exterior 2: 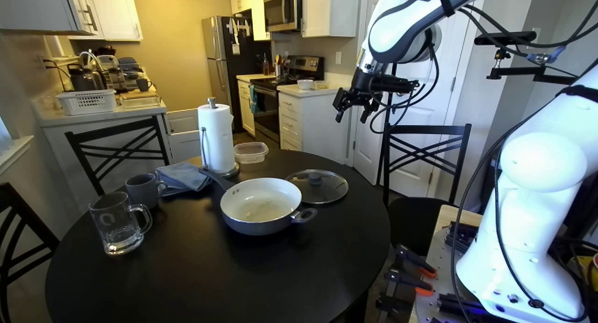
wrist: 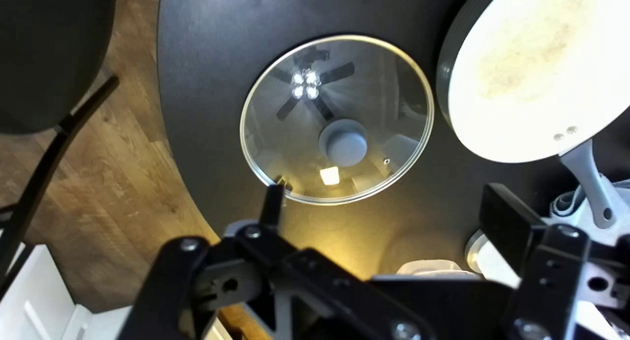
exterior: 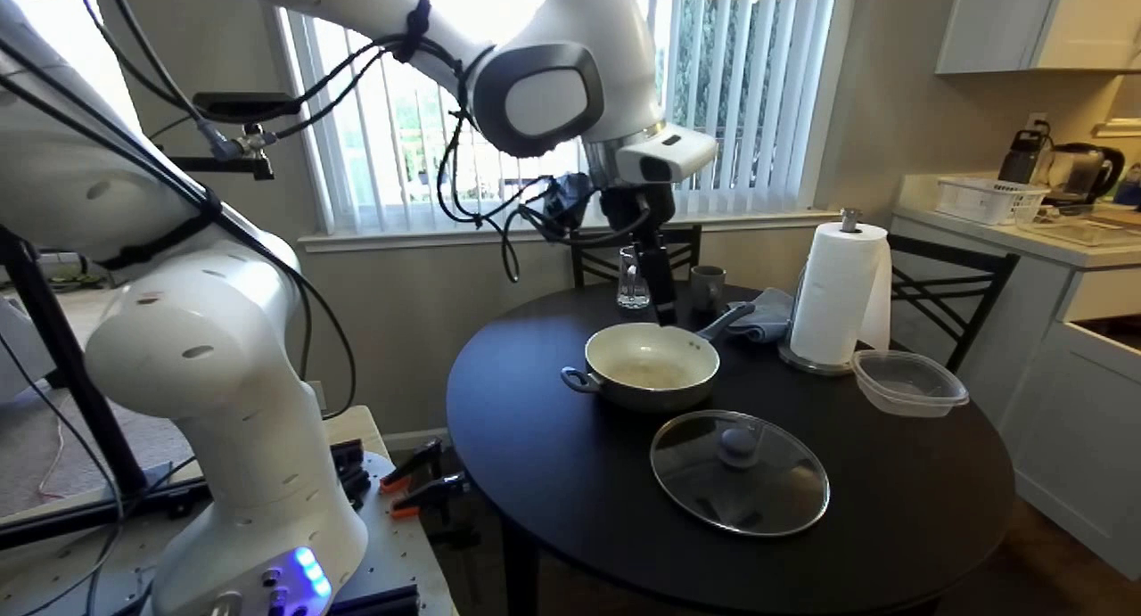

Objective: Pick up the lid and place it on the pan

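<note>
The glass lid with a metal rim and a grey centre knob lies flat on the dark table in both exterior views (exterior: 740,487) (exterior 2: 327,190). It also shows in the middle of the wrist view (wrist: 295,133). The pan, cream inside with grey handles, stands beside the lid in both exterior views (exterior: 655,362) (exterior 2: 261,208) and at the upper right of the wrist view (wrist: 536,59). My gripper (wrist: 384,207) has its fingers wide apart with nothing between them. In an exterior view the gripper (exterior 2: 352,117) hangs well above the table.
A paper towel roll (exterior: 833,295), a plastic container (exterior: 909,384) and a blue cloth (exterior 2: 182,175) are on the table. A glass mug (exterior 2: 117,225) and a grey mug (exterior 2: 142,190) stand beyond the pan's long handle side. Chairs (exterior 2: 430,150) stand around the table.
</note>
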You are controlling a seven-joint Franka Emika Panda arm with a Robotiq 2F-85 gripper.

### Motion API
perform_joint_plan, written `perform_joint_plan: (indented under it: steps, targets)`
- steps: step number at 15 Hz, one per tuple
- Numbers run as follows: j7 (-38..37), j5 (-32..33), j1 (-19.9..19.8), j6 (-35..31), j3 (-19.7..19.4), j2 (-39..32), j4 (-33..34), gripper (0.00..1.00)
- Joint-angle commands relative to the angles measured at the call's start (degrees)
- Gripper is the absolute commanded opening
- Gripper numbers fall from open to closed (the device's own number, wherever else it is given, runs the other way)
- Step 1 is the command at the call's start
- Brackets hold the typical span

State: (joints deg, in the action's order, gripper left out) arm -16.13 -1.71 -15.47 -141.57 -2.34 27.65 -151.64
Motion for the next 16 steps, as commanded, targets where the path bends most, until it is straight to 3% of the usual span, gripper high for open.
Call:
perform_joint_plan:
  steps: [1, 4, 7, 11, 16]
  targets:
    - [12.77, 1.25, 1.55, -3.77, -6.40, -14.27, 7.47, 1.00]
    - [23.43, -2.61, 4.53, -4.64, -9.72, -23.30, 12.53, 1.00]
    - [28.98, -4.78, 6.05, -4.35, -8.66, -30.23, 17.93, 1.00]
    - [23.57, 0.80, 7.00, -3.02, -6.92, -37.49, 24.36, 1.00]
    - [13.98, 7.22, 8.04, -1.97, -8.76, -45.93, 29.52, 1.00]
